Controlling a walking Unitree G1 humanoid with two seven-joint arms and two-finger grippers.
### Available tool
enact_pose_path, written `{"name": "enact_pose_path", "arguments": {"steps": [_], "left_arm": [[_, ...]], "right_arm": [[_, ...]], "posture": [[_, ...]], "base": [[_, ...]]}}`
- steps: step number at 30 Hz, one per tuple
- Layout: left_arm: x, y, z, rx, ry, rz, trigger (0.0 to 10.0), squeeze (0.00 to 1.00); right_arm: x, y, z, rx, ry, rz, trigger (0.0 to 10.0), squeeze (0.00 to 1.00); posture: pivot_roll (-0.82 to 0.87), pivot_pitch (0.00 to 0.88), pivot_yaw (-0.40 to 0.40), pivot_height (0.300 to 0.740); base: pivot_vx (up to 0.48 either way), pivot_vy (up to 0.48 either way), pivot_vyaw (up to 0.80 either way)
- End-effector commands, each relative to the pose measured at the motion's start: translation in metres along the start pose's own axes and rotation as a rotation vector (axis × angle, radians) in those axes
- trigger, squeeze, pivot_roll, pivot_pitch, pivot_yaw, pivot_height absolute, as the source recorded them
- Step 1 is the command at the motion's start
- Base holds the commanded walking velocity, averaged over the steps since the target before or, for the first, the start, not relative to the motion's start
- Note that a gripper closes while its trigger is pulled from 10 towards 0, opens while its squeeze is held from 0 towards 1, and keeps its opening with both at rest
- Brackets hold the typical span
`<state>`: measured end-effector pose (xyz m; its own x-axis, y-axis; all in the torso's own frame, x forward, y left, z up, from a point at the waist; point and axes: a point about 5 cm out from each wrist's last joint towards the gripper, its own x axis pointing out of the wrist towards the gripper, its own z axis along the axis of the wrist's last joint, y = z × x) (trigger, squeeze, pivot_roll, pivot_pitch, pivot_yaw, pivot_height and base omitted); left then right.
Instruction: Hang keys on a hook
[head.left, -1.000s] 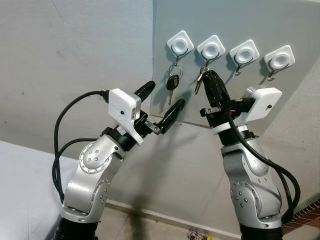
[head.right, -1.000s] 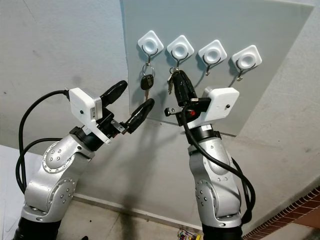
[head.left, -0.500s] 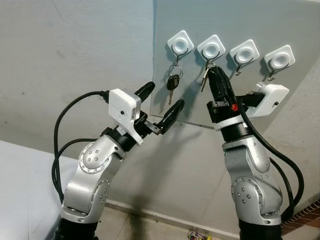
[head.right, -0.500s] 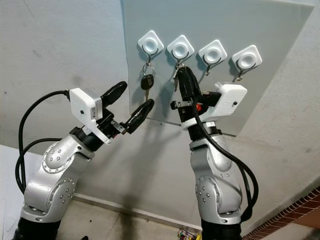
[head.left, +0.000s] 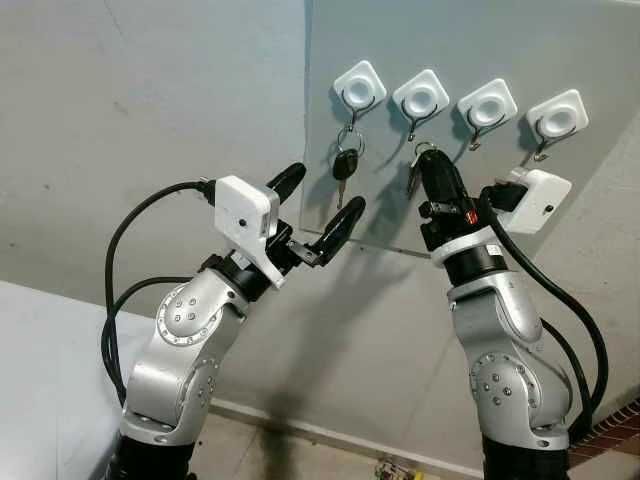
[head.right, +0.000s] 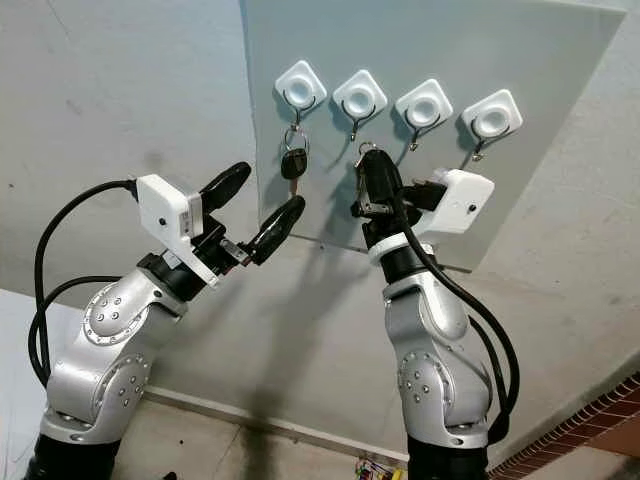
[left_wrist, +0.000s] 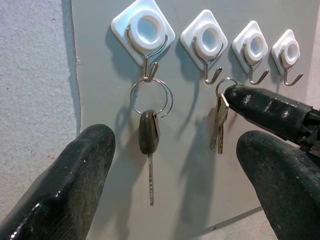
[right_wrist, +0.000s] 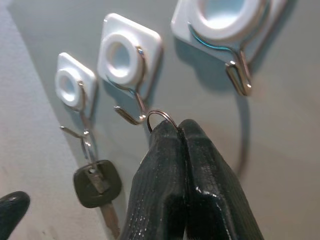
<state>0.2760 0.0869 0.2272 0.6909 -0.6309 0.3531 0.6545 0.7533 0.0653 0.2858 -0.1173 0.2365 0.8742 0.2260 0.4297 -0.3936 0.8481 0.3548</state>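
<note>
Four white hook mounts sit in a row on a grey board (head.left: 470, 40). A black-headed key (head.left: 344, 165) hangs by its ring from the first hook (head.left: 352, 120). My right gripper (head.left: 428, 160) is shut on the ring (right_wrist: 161, 116) of a silver key set (left_wrist: 219, 117), which dangles below the fingertips. The ring sits just beside the tip of the second hook (right_wrist: 131, 115), slightly below it; I cannot tell if they touch. My left gripper (head.left: 327, 190) is open, held below and left of the black key, its fingers (left_wrist: 75, 175) empty.
The third hook (head.left: 476, 140) and fourth hook (head.left: 541, 153) carry nothing. The board leans against a pale wall (head.left: 150, 120). A white surface (head.left: 40, 380) lies at lower left. Brick edging (head.left: 610, 425) shows at lower right.
My right gripper was at the second hook with the silver keys, then dropped slightly below it while its wrist turned. The left arm barely moved.
</note>
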Motion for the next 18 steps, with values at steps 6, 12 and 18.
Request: {"name": "enact_pose_path", "arguments": {"steps": [6, 12, 18], "left_arm": [[0.0015, -0.0020, 0.0073, 0.009, -0.024, -0.002, 10.0, 0.00], [0.0025, -0.0023, 0.0068, 0.007, -0.025, -0.003, 10.0, 0.00], [0.0031, -0.0033, 0.0071, 0.005, -0.027, -0.007, 10.0, 0.00]], "right_arm": [[-0.0050, 0.0117, 0.0112, -0.002, -0.033, 0.095, 10.0, 0.00], [-0.0056, 0.0151, 0.0120, 0.007, -0.034, 0.126, 10.0, 0.00], [-0.0027, 0.0165, 0.0149, 0.035, -0.047, 0.122, 10.0, 0.00]], "posture": [[0.07, 0.000, -0.046, 0.740], [0.06, 0.000, -0.045, 0.740], [0.06, 0.000, -0.045, 0.740]], "base": [[0.000, 0.000, 0.00], [0.000, 0.000, 0.00], [0.000, 0.000, 0.00]]}}
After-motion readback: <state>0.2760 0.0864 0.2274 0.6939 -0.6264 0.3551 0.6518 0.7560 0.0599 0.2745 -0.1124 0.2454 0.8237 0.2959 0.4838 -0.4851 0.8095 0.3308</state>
